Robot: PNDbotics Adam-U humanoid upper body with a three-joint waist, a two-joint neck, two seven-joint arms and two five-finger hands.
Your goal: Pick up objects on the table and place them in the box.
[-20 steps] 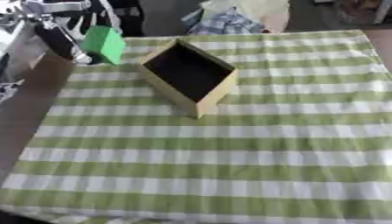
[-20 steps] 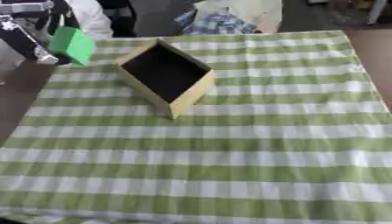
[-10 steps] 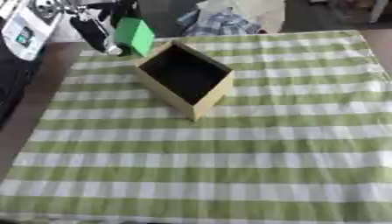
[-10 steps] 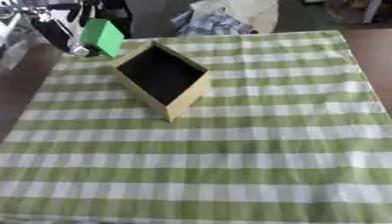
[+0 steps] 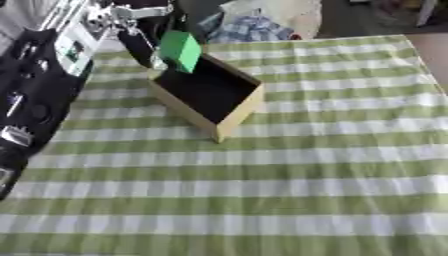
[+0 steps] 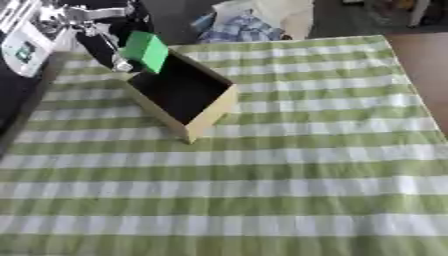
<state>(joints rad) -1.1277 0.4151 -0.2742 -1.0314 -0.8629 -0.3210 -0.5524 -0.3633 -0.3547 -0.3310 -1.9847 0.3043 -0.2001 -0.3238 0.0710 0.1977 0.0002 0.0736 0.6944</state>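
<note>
Your left hand (image 5: pixel 140 42) comes in from the upper left and is pinching a green block (image 5: pixel 181 50), with its fingers curled against the block's left face. You are holding the block in the air, tilted, over the far left corner of the box (image 5: pixel 234 111), just above the rim and not yet inside. The box is an open tan cardboard one with a dark interior, and it sits turned at an angle on the green and white striped cloth (image 5: pixel 315 165) that covers the table. A heap of crumpled fabric (image 6: pixel 249 22) lies beyond the cloth's far edge. Your right hand shows in neither view
</note>
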